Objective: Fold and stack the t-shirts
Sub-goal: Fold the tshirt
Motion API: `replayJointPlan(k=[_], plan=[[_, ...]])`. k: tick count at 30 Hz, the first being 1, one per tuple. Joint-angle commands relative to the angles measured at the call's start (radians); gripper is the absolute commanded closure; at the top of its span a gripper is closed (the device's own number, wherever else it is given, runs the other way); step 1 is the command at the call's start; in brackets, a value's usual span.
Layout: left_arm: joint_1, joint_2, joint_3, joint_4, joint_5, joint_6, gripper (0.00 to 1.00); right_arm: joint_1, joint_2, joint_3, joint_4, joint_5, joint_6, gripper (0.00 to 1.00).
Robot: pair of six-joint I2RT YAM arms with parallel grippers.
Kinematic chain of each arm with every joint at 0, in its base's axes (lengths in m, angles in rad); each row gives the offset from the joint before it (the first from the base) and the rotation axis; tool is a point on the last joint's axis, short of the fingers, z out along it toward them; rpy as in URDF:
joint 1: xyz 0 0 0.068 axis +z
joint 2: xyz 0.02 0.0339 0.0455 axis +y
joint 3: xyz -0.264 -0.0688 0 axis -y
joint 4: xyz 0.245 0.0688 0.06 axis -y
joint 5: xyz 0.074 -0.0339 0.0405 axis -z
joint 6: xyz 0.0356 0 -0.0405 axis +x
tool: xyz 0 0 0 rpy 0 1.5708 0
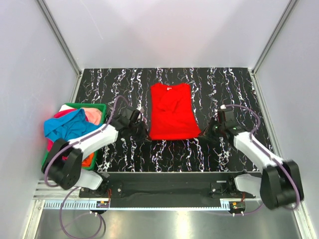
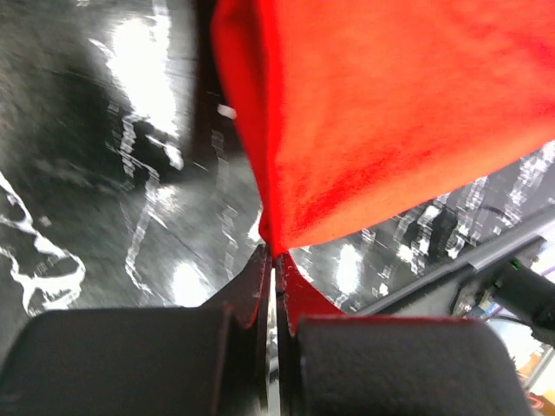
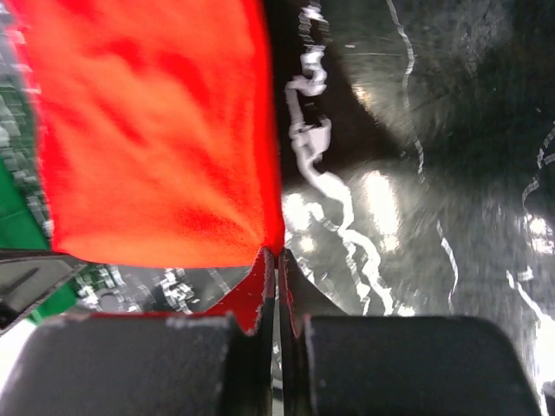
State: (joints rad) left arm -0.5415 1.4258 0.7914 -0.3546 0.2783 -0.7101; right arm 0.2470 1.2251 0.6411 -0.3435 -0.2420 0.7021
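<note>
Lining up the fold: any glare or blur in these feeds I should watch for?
Top view: sharp and evenly lit, red shirt clear on the table. Left wrist view: table smeared, white glare patches, left gripper dark but readable, pinching the shirt's corner. Right wrist view: same smear and glare beside the cloth, right gripper pinching another corner.

The red t-shirt (image 1: 171, 112) lies on the desk (image 1: 224, 84), apparently folded lengthwise, collar at the far end. Crumpled t-shirts (image 1: 67, 127), blue, pink and orange, sit heaped at left.
</note>
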Motion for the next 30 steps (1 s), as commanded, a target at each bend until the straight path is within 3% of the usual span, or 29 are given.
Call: replayJointPlan(k=[1, 7, 12, 16, 21, 30], plan=[[-0.043, -0.112, 0.015, -0.108, -0.077, -0.021, 1.0, -0.002, -0.131, -0.008, -0.124, 0.066, 0.019, 1.0], [-0.153, -0.258, 0.058, -0.225, -0.145, -0.086, 1.0, -0.002, -0.399, -0.03, -0.196, -0.018, 0.057, 1.0], [-0.184, -0.254, 0.104, -0.27, -0.154, -0.082, 1.0, -0.002, -0.463, -0.018, -0.204, -0.005, 0.048, 1.0], [-0.176, -0.183, 0.199, -0.322, -0.226, -0.04, 1.0, -0.002, -0.379, 0.038, -0.207, 0.056, 0.007, 1.0], [-0.1, -0.026, 0.417, -0.359, -0.212, 0.043, 1.0, -0.002, -0.23, 0.175, -0.207, 0.125, -0.068, 1.0], [0.081, 0.3, 0.831, -0.399, -0.128, 0.135, 1.0, -0.025, 0.182, 0.569, -0.192, 0.141, -0.222, 0.99]])
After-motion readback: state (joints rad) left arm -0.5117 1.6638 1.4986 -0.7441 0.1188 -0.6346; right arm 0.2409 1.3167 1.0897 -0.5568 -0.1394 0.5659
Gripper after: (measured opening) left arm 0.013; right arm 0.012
